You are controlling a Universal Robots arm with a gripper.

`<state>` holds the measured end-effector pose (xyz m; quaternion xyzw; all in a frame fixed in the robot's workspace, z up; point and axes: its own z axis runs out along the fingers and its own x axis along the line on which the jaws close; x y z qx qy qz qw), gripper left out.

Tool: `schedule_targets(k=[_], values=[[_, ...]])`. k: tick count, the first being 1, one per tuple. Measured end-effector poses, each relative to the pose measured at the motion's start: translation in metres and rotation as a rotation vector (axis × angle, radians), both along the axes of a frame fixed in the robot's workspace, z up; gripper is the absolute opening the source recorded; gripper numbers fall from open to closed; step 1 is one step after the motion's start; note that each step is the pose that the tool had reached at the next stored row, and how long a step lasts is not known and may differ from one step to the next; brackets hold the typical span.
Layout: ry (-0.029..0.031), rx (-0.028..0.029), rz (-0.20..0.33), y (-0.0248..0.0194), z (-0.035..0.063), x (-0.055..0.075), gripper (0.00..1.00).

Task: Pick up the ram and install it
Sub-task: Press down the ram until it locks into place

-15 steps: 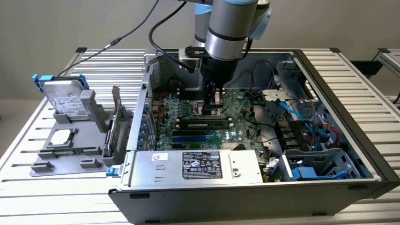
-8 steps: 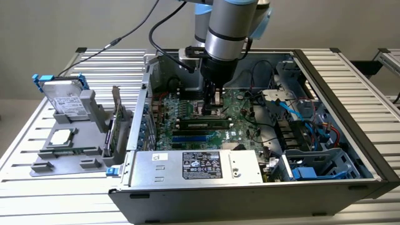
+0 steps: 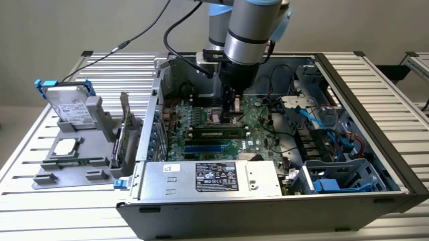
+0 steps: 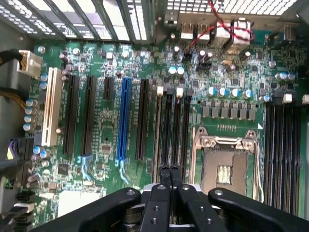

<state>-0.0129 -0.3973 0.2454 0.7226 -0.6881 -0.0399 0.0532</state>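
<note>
A ram (image 3: 218,133), a green stick with black chips, stands on edge in a memory slot on the motherboard (image 3: 201,118) inside the open case. In the wrist view it appears as a thin pale strip, the ram (image 4: 158,130), in the slot nearest the black and blue expansion slots. My gripper (image 3: 233,114) hangs low over the board just behind the stick, near the CPU socket (image 4: 224,166). My gripper (image 4: 170,168) is shut, its black fingertips pressed together over the neighbouring empty slots, with nothing seen between them.
A grey fixture (image 3: 67,173) at the exterior view's left holds a hard drive (image 3: 70,108), a CPU (image 3: 66,146) and a thin green strip (image 3: 77,161). An upright card (image 3: 125,128) stands beside the case. The power supply (image 3: 211,178), drive cage (image 3: 342,175) and cables crowd the case.
</note>
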Motion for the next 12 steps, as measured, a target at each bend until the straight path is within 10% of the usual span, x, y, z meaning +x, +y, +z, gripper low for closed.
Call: schedule_targets(k=[12], values=[[-0.0179,0.0,0.0,-0.0018,-0.0101,0.015,0.1]])
